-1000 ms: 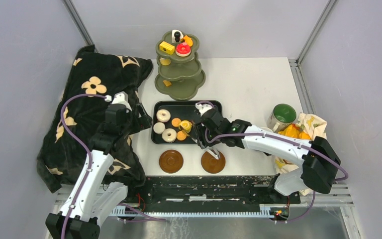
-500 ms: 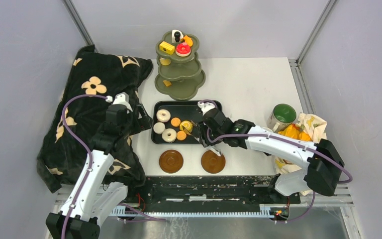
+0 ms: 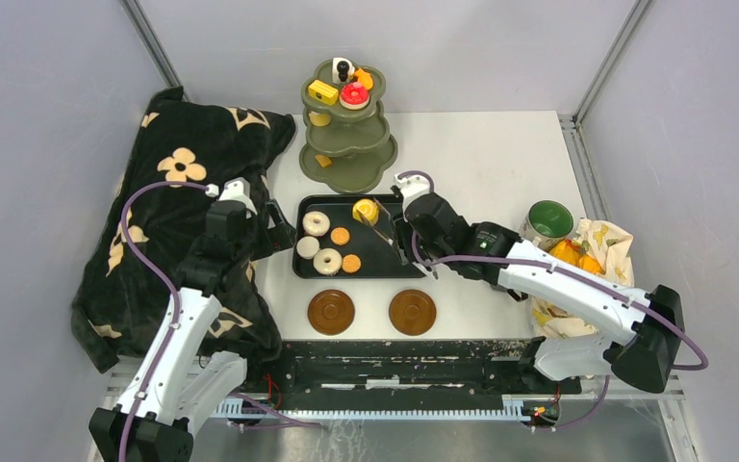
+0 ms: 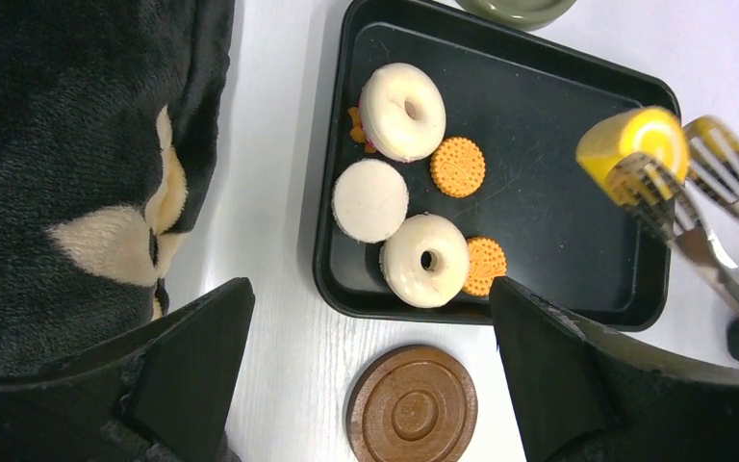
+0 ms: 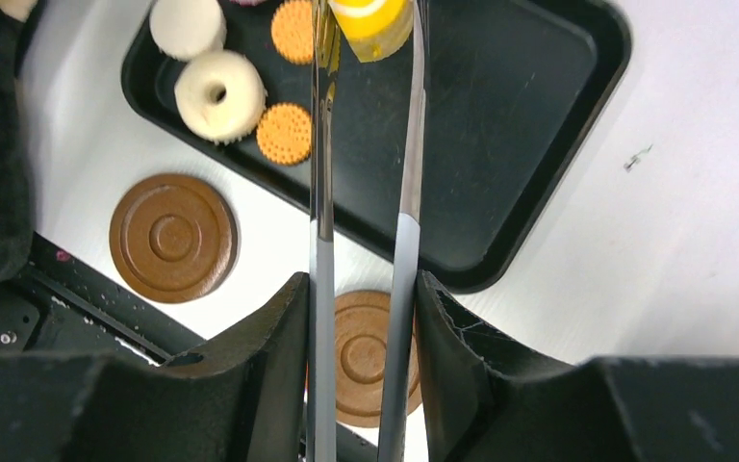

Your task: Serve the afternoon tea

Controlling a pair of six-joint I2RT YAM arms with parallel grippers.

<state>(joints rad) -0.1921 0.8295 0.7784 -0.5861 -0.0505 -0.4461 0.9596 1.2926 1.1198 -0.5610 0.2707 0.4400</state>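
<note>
Top external view takes in the whole white table (image 3: 500,164), which neither wrist camera does. A black flowered blanket (image 3: 183,192) lies over its left edge, and a yellow patterned cloth (image 3: 592,252) is bunched at its right edge. The olive three-tier stand (image 3: 346,144) rises at the far edge, left of the middle. Its top tier carries a yellow block (image 3: 323,91), a red cake (image 3: 354,94), an orange piece (image 3: 364,79) and a white piece (image 3: 343,69). Only this view shows the stand's load and the green-lined mug (image 3: 547,223), upright against the cloth.

The black tray (image 3: 390,260) lies between the stand and the near edge. A brown saucer (image 3: 331,312) and a second saucer (image 3: 412,312) sit side by side just nearer than its rim. The right wrist view shows both saucers, the left wrist view only one.

The left gripper (image 3: 274,229) hovers at the tray's left rim over the blanket's edge, its fingers spread wide with nothing between them. The right gripper (image 5: 361,289) is over the tray's right part. The right wrist view shows its fingers clamped on the two arms of the metal tongs (image 5: 319,192).

The left wrist view gives the best look at the tongs' slotted tips, which pinch a yellow roll cake (image 4: 630,144) near the tray's far rim. Whether it clears the tray floor I cannot tell. On the tray's left part lie a white donut (image 4: 402,111), a round white cake (image 4: 370,199), a second donut (image 4: 425,260) and two orange cookies (image 4: 458,166) (image 4: 486,265) — one beside each donut.
</note>
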